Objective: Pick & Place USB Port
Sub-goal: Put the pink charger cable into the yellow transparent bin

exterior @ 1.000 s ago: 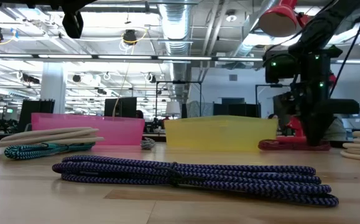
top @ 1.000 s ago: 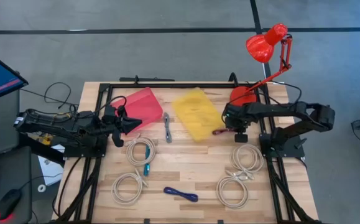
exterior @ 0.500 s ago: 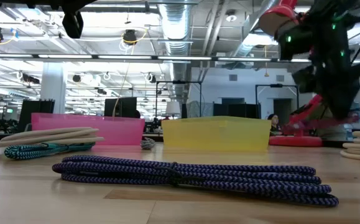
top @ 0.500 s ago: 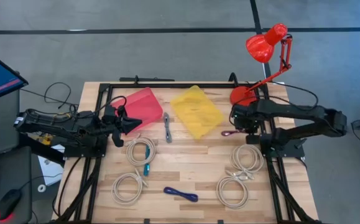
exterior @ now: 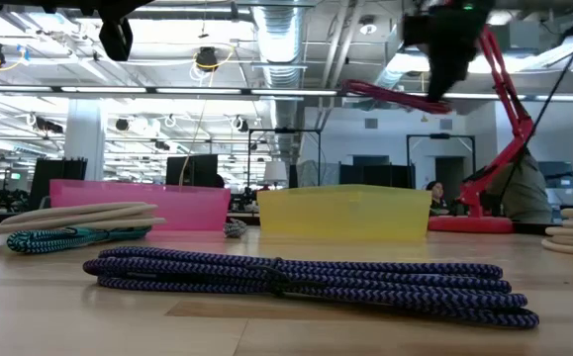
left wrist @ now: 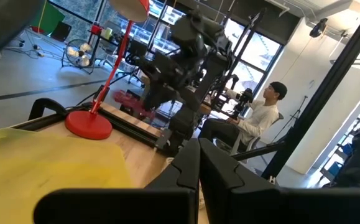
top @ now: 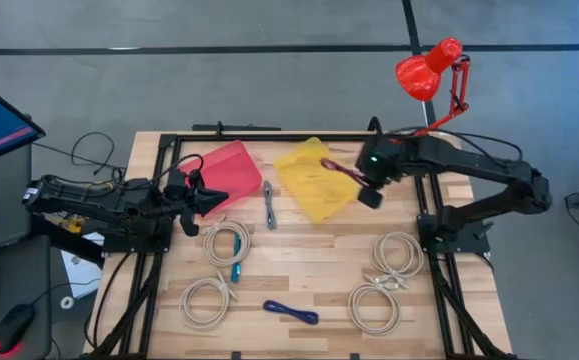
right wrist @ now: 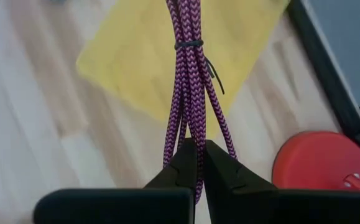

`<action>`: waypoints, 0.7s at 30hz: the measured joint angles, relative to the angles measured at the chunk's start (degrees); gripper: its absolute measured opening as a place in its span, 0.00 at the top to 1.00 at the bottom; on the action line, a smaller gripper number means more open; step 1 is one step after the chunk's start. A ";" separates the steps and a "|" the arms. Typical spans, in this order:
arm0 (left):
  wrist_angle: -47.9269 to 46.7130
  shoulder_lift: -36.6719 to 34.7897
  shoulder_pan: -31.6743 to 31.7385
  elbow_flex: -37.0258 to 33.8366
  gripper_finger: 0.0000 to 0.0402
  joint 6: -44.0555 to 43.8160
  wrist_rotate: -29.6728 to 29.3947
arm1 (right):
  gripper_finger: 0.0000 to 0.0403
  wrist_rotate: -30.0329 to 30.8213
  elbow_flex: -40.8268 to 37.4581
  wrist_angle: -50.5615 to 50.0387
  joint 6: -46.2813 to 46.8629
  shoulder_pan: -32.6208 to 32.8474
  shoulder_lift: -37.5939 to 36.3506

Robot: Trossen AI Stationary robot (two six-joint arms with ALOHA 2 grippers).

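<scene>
Right wrist view: right fingers [right wrist: 195, 155] clamp purple cable [right wrist: 188, 81]; far end cut off.

In the low view the yellow bin [exterior: 348, 213] hides its own contents. The magenta cable [right wrist: 191, 93] runs off the right wrist picture's top edge, and its connectors cannot be seen.

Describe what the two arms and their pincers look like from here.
Both arms are dark, near-black jointed links. The right arm shows a small green light near its wrist. Black cables trail from the left arm across the table edge. Each pincer, left and right, has two dark wedge-shaped fingers narrowing to the tips.
</scene>
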 joint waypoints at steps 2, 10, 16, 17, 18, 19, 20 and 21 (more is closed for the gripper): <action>0.00 0.01 0.00 0.00 0.99 -0.02 0.00 | 1.00 0.70 3.18 -0.07 2.78 0.00 3.77; 0.00 0.00 0.00 0.00 0.99 -0.02 0.00 | 1.00 1.42 9.91 0.09 5.80 -0.95 17.19; 0.00 0.00 0.00 0.00 0.99 -0.02 0.00 | 1.00 1.40 10.08 1.73 5.88 -1.78 24.74; 0.00 0.00 0.00 0.00 0.99 -0.02 0.00 | 1.00 1.40 10.08 1.99 5.87 -2.00 25.95; 0.00 0.00 0.00 0.00 0.99 -0.02 0.00 | 1.00 1.40 10.08 2.56 5.88 -2.13 27.04; 0.00 0.00 0.00 0.00 0.99 -0.02 0.00 | 1.00 1.40 10.08 3.05 5.86 -2.30 28.07; 0.00 0.00 0.00 0.00 0.99 -0.02 0.00 | 1.00 1.40 10.08 3.59 5.84 -2.38 29.00; 0.02 0.00 0.00 0.00 0.99 -0.02 0.00 | 1.00 1.40 10.10 4.62 5.84 -2.41 29.89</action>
